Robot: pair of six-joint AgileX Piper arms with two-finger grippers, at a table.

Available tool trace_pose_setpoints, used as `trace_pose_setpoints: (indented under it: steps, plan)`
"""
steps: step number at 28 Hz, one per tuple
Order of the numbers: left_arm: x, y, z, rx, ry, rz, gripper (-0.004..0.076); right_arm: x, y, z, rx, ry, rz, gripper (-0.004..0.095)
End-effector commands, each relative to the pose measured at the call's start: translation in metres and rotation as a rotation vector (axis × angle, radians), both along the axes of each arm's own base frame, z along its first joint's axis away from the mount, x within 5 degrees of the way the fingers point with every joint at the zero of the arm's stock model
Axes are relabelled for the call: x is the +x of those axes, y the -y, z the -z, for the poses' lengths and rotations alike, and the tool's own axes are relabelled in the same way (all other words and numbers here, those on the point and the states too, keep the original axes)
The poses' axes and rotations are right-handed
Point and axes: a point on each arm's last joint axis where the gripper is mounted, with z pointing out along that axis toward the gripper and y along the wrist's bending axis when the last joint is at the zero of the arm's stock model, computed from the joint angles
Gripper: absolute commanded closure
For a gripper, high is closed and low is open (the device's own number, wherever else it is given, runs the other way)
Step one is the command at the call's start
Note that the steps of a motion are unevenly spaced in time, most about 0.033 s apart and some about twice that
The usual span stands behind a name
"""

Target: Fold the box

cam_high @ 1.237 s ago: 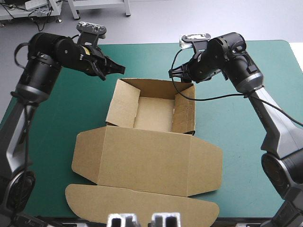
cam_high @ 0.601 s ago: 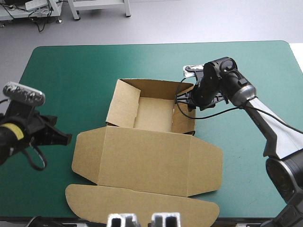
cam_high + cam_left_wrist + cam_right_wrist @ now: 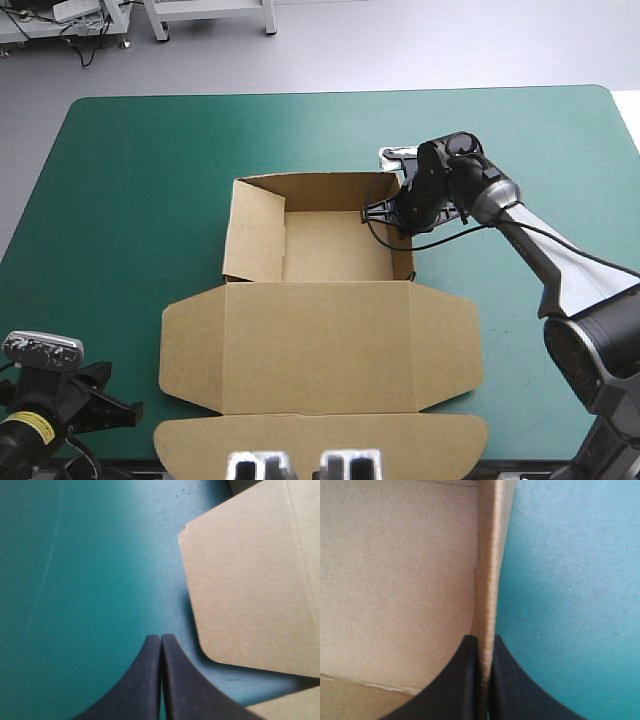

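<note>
At the middle of the teal-green cover (image 3: 130,170) lay one box (image 3: 320,345), a single cut sheet of brown board, matt, with straight scored fold lines. Its far part formed an open tray (image 3: 325,245) with walls raised. The left wall (image 3: 252,232) leaned outward, and the right wall (image 3: 402,250) stood close to upright. The lid (image 3: 318,345) lay flat on the near side of the tray, carrying two side flaps with rounded corners, one left (image 3: 190,345) and one right (image 3: 447,345). One long tuck flap (image 3: 320,440) reached the table's near edge.

Two grippers were in view. The right gripper (image 3: 483,642) sat near the middle of the tray's right wall, its black fingers clamped on that wall's top edge (the board's thin edge ran between them), with the tray's inner face on one side and bare cover on the other. The left gripper (image 3: 160,639) hung over the near left corner of the table, its fingers pressed together on nothing. It was just beside the left side flap's rounded corner and apart from it.
</note>
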Motion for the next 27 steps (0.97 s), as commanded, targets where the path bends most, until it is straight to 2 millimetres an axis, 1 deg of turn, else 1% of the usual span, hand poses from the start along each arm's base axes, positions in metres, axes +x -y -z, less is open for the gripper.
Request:
trace_pose_setpoints:
  steps: [1,2,3,5,8,10,11,12,13,14,15,16,19,22,24,27]
  plan:
    - [-0.002,-0.001,0.001,-0.036,0.072,-0.008,0.0734,-0.013,0.031,-0.052,-0.179,0.144,-0.015,0.0927]
    - [-0.003,-0.001,0.003,-0.045,0.073,-0.015,0.0734,-0.014,0.045,-0.060,-0.280,0.157,0.001,0.0927]
    - [-0.004,-0.002,0.003,-0.047,0.075,-0.016,0.0734,-0.017,0.065,-0.077,-0.332,0.222,0.042,0.0928]
    - [-0.004,-0.002,0.003,-0.047,0.075,-0.016,0.0734,-0.021,0.089,-0.092,-0.349,0.260,0.094,0.0928]
    - [-0.003,-0.001,0.002,-0.050,0.085,-0.017,0.0734,-0.027,0.137,-0.109,-0.386,0.287,0.186,0.0928]
    - [-0.003,-0.001,0.002,-0.050,0.085,-0.017,0.0734,-0.032,0.173,-0.116,-0.400,0.285,0.271,0.0928]
    - [-0.003,-0.001,0.002,-0.051,0.084,-0.018,0.0734,-0.033,0.190,-0.117,-0.409,0.273,0.303,0.0928]
    - [-0.003,-0.001,0.002,-0.054,0.087,-0.019,0.0734,-0.035,0.201,-0.118,-0.417,0.269,0.326,0.0928]
    - [-0.003,-0.001,0.001,-0.055,0.090,-0.018,0.0734,-0.038,0.219,-0.118,-0.414,0.254,0.376,0.0928]
    - [-0.003,-0.001,0.001,-0.055,0.090,-0.018,0.0734,-0.040,0.233,-0.117,-0.396,0.252,0.425,0.0928]
    - [-0.003,-0.001,0.001,-0.056,0.092,-0.018,0.0734,-0.039,0.240,-0.116,-0.374,0.256,0.449,0.0928]
    - [-0.002,-0.001,0.001,-0.058,0.098,-0.016,0.0734,-0.040,0.255,-0.113,-0.348,0.259,0.500,0.0928]
    - [-0.002,-0.001,0.000,-0.065,0.101,-0.020,0.0734,-0.034,0.283,-0.103,-0.316,0.263,0.537,0.0925]
    - [-0.002,-0.001,0.000,-0.072,0.100,-0.027,0.0734,-0.024,0.295,-0.090,-0.362,0.244,0.485,0.0905]
    - [-0.002,-0.001,0.000,-0.072,0.100,-0.027,0.0734,-0.014,0.300,-0.077,-0.401,0.215,0.448,0.0841]
    - [-0.002,-0.001,0.001,-0.071,0.098,-0.027,0.0734,0.000,0.305,-0.054,-0.405,0.147,0.436,0.0666]
